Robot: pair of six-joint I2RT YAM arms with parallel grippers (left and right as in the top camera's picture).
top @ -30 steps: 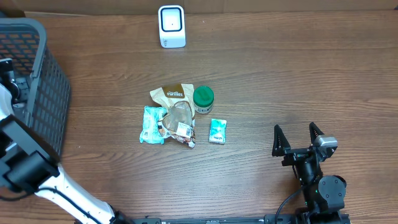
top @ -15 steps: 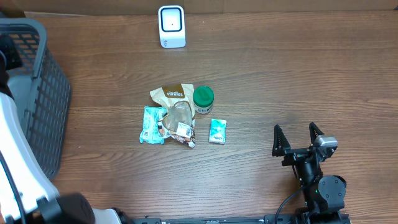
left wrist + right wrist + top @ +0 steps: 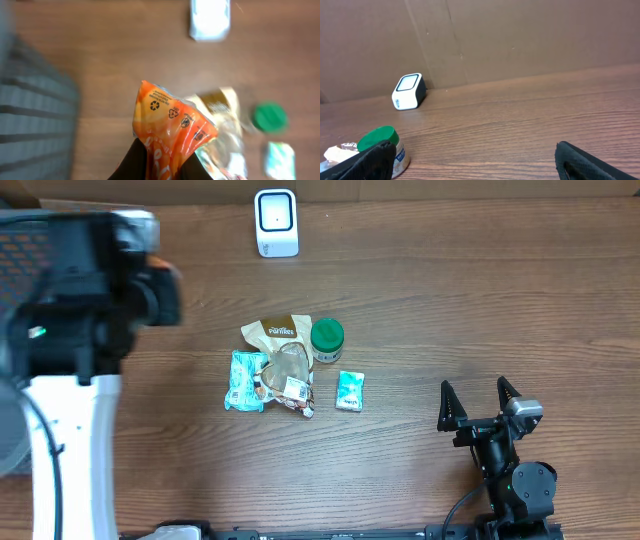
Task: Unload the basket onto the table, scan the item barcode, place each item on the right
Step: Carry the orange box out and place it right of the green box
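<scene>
Scene set on brown wood-grain tabletop point(image 3: 470, 300). Far edge closed off by plain brown cardboard backboard point(image 3: 530, 35); vertical crease seen in it. Tabletop evenly lit, faint sheen noted.

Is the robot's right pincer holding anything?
No, the right pincer is spread wide open with nothing caught in it.

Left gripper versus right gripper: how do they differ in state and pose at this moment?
The left gripper is shut on an orange packet, held well above the table; the right gripper is open and holds nothing. In the overhead view the left arm looms large and blurred, close to the camera, while the right gripper sits low. Both have two dark fingers.
</scene>
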